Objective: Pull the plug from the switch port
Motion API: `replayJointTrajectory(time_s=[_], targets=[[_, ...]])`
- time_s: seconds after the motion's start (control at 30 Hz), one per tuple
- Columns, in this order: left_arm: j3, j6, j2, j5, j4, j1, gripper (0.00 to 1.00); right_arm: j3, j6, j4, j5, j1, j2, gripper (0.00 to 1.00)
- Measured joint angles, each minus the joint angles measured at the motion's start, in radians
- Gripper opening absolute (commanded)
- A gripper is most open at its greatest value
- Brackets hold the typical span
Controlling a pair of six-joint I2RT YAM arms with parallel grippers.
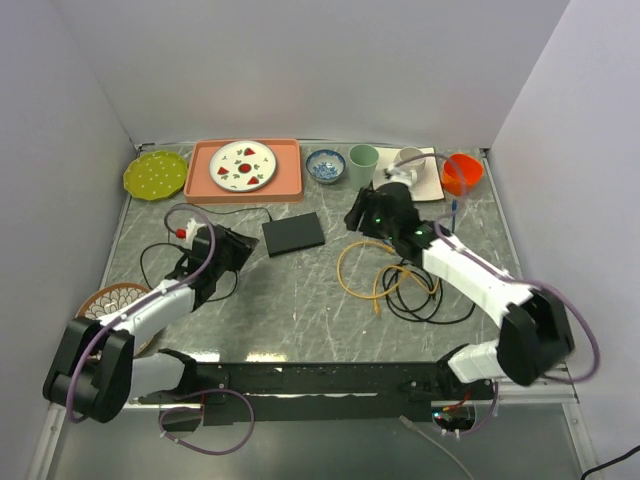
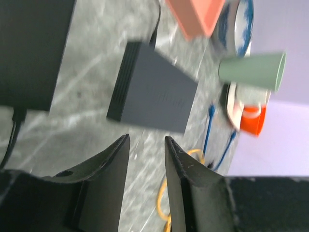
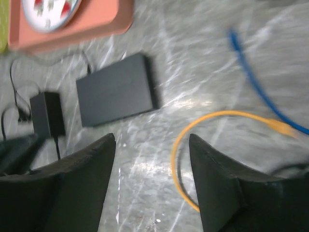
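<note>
The switch point(image 1: 293, 233) is a flat matte black box lying mid-table; it also shows in the left wrist view point(image 2: 154, 92) and the right wrist view point(image 3: 116, 96). A thin black cord point(image 3: 87, 65) runs from its far edge to the small adapter block point(image 3: 47, 115). The yellow cable point(image 1: 365, 272) loops on the table to the right; its plug end point(image 3: 282, 127) lies free, apart from the switch. My left gripper point(image 1: 240, 250) point(image 2: 147, 145) is open and empty, just left of the switch. My right gripper point(image 1: 357, 215) point(image 3: 152, 140) is open and empty, just right of it.
A blue cable point(image 1: 453, 212) and a coil of black cable point(image 1: 425, 298) lie on the right. Along the back stand a green plate point(image 1: 156, 175), a pink tray point(image 1: 200, 165) with a plate, a blue bowl point(image 1: 325, 166), a green cup point(image 1: 363, 164), a white mug point(image 1: 412, 160) and an orange bowl point(image 1: 463, 173). A woven basket point(image 1: 112, 300) sits at the left.
</note>
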Motion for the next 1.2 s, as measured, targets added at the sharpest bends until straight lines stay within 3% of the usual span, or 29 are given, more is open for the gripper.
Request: replayJointTrajectory(time_s=[0.07,0.23,0.33,0.63,1.0,1.2], targets=[[0.053,0.004,0.028,-0.016,-0.036,0.017,0.39,0.022,-0.010,0.028,-0.046,0.018,0.083,0.39],[0.168,0.017,0.120,-0.017,-0.058,0.035,0.36,0.136,-0.032,0.057,-0.139,0.037,0.301,0.10],[0.151,0.017,0.134,-0.007,-0.048,0.035,0.35,0.262,-0.041,0.053,-0.146,0.036,0.430,0.00],[0.030,0.016,0.224,0.064,-0.012,0.032,0.33,0.547,-0.045,0.056,-0.177,0.018,0.701,0.00],[-0.014,0.013,0.277,0.124,0.087,-0.021,0.32,0.802,-0.056,-0.029,-0.217,0.014,0.946,0.00],[-0.016,0.005,0.314,0.161,0.154,-0.024,0.32,0.811,-0.054,-0.044,-0.248,0.014,0.982,0.00]])
